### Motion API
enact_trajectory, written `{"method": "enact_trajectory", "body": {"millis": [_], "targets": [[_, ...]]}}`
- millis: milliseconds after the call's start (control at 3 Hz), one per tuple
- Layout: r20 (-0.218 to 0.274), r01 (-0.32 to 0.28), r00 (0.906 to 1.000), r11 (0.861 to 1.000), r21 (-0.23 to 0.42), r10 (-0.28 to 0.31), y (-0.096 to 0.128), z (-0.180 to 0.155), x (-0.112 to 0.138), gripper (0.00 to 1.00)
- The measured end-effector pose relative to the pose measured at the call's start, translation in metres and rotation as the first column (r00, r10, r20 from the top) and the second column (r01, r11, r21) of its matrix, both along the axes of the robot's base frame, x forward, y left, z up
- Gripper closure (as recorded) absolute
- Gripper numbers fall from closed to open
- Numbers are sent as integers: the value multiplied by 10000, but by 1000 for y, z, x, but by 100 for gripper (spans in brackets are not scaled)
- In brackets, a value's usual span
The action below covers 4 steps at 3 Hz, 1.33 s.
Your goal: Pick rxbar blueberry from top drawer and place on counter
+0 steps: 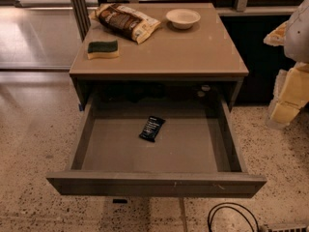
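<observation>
The rxbar blueberry (152,128), a small flat bar in a dark wrapper, lies slightly tilted on the grey floor of the top drawer (154,182), near its middle. The drawer is pulled fully out from under the counter (164,54), a tan-beige top. My gripper (286,105) hangs at the right edge of the view, beside the cabinet, level with the drawer's back right corner. It is well apart from the bar and holds nothing that I can see.
On the counter lie a green-and-yellow sponge (103,49) at the left, a brown-and-cream snack bag (126,21) at the back left and a white bowl (183,18) at the back. A black cable (231,216) loops on the speckled floor in front.
</observation>
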<state>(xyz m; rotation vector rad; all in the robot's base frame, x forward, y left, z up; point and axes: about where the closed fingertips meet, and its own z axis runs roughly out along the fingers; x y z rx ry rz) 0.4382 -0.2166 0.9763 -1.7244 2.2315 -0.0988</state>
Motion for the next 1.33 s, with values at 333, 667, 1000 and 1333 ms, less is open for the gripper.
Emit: {"method": "enact_trajectory", "body": {"millis": [333,667,1000,1333], "targets": [[0,-1,10000,10000,1,1,0,0,0,0],[-2,-132,9999,9996,230,132,4,-3,2,0],[-350,-950,9945,9917,866,983,35,-31,18,0],[-919,-1925,9744,9725,1313,2053,81,-65,31,0]]}}
